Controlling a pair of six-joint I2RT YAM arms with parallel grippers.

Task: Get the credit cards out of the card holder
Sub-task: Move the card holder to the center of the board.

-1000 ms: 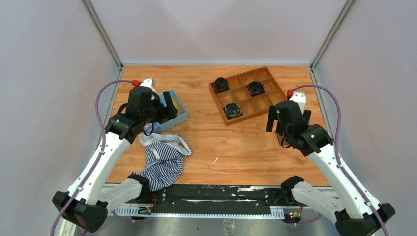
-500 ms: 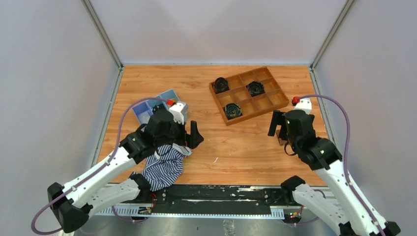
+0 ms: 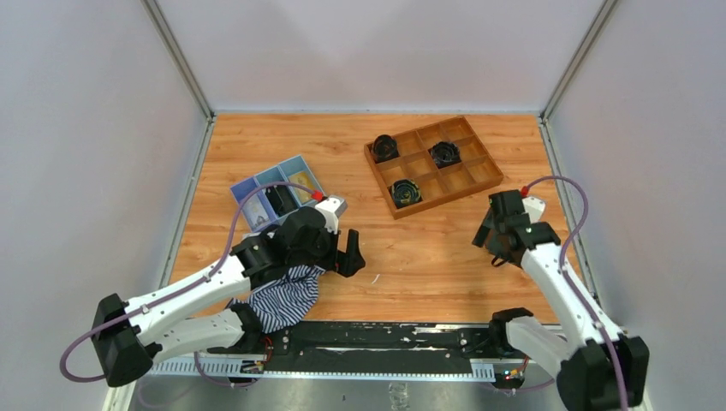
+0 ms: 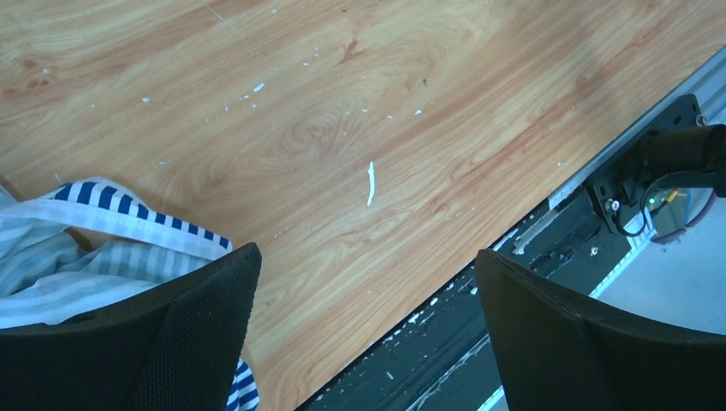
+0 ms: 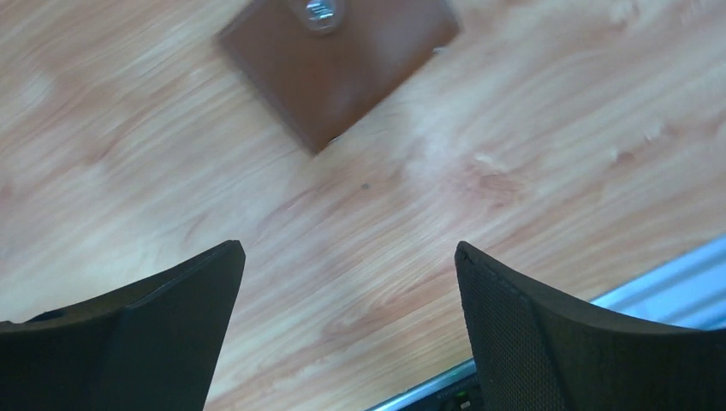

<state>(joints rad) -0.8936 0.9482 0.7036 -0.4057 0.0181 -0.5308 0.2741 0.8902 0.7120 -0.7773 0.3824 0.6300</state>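
Both arms have shifted: the left gripper (image 4: 368, 282) has swung off the light-blue tray (image 3: 278, 193) to the near middle of the table (image 3: 411, 257), and the right gripper (image 5: 347, 257) has drawn back to the near right and tipped down; each stands spread as wide as it goes, with nothing between its fingers. Just beyond the right jaws, on their far side and a shade left of their midline, lies the card holder (image 5: 338, 64), closed, flat on the wood, brown cover and metal snap upward; it looks nearly square, so no clear long axis, and it sits cornerwise, one corner pointing back at the jaws. From above it cannot be picked out under that gripper. By my reading the right arm is much the nearer; the left hangs over bare wood beside the striped cloth (image 4: 77, 248), well apart from the holder; the wooden grid tray (image 3: 432, 167) lies farther off.
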